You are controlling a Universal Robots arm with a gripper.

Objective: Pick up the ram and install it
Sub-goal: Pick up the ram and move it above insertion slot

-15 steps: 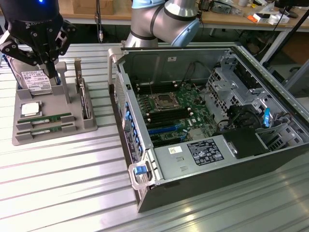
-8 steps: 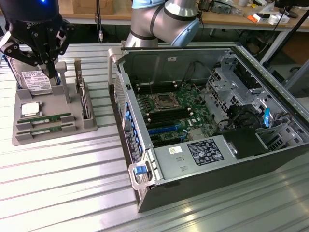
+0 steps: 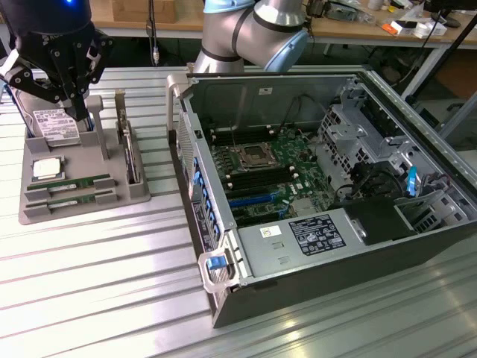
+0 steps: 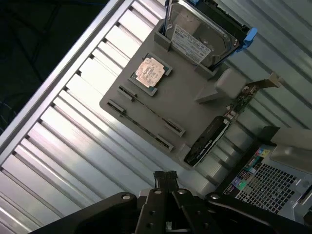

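**A:** Where is the gripper?

**B:** At the far end of the exterior view's left. It hangs above the grey holder tray, over the hard drive that stands at the tray's far end.

**A:** And the fingers?

**B:** Drawn together, tip against tip, with nothing held between them.

**A:** Where is the ram?

**B:** There are two sticks alike, both standing on edge in the tray's near part, parallel and just beside each other. The far ram stick sits next to the square CPU chip. The near ram stick lies toward the tray's near edge. The gripper touches neither.

**A:** What about the computer?

**B:** The open computer case lies on the ribbed metal table, on the exterior view's right, apart from the tray. Its motherboard is exposed, and long black slots run beside the processor socket.
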